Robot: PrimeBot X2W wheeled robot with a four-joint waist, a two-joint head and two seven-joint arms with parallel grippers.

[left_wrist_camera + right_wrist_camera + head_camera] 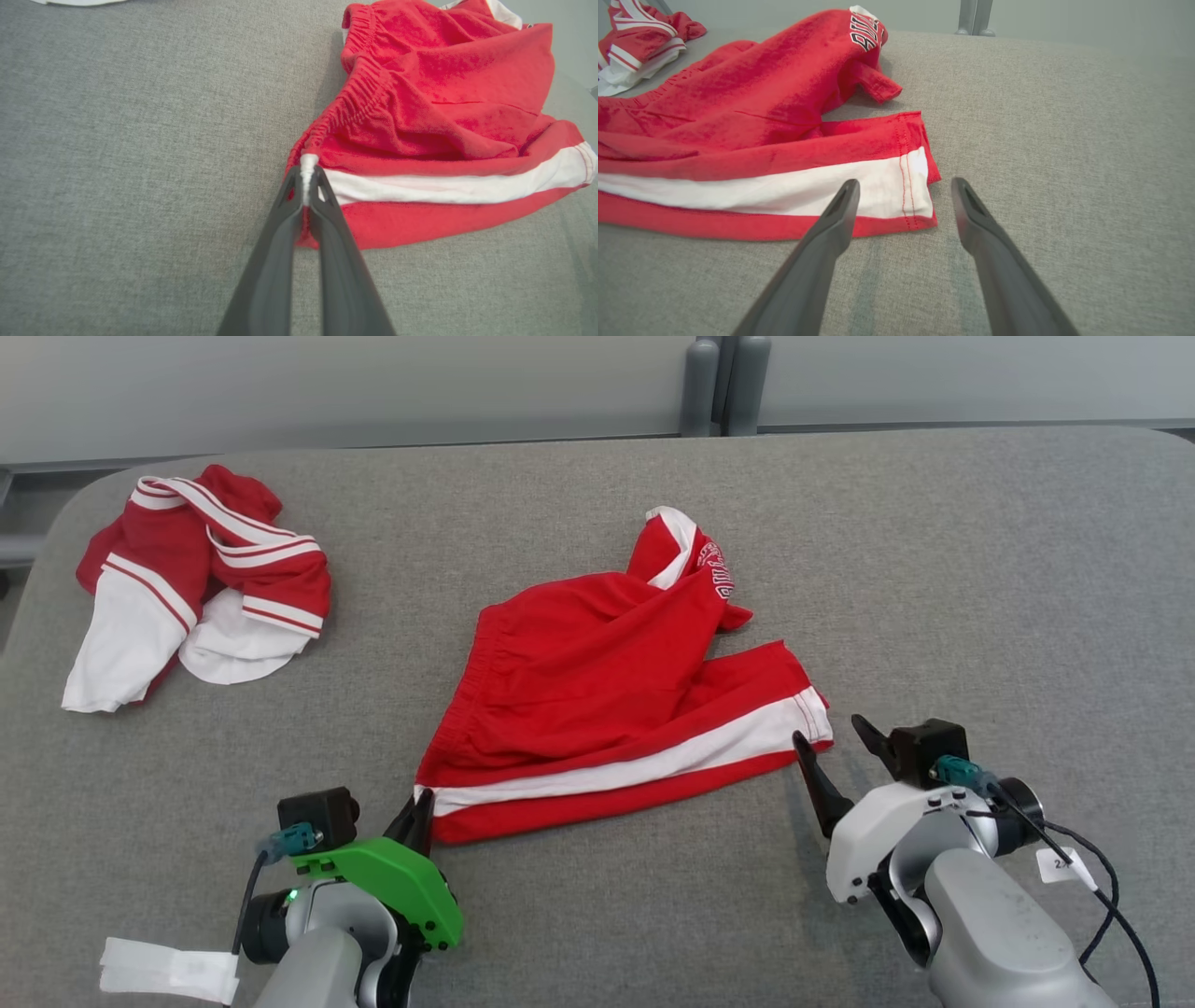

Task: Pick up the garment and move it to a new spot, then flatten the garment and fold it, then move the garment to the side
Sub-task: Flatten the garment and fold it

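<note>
- Second garment point(201, 579), a crumpled red-and-white heap well to the left of the red shorts point(597, 700): if the shorts are carried leftward they could land on it or drag it, and the two look alike enough to get mixed up.
- Left pincer point(415, 817), at the shorts' near-left corner: it is clamped shut on a thin nip of cloth where the white stripe meets the waistband (a very small bite, in the left wrist view point(306, 175)). A quick pull could strip that corner out of the grip.
- The shorts lie rumpled in the middle of the grey counter point(980, 569), with one leg twisted up at the far right. Lifted by the left corner alone, they would probably hang in a bunch and come down no flatter.
- Right pincer point(826, 733), at the shorts' near-right hem corner: its jaws stand wide apart and hold nothing. In the right wrist view point(905, 183) one finger is over the white stripe and the other over bare counter. Closing too high would likely miss the hem, and closing too shallow would catch only the top layer.
- Count: two garments, two pincers, one counter, and two grey posts point(724, 383) beyond the shorts.
</note>
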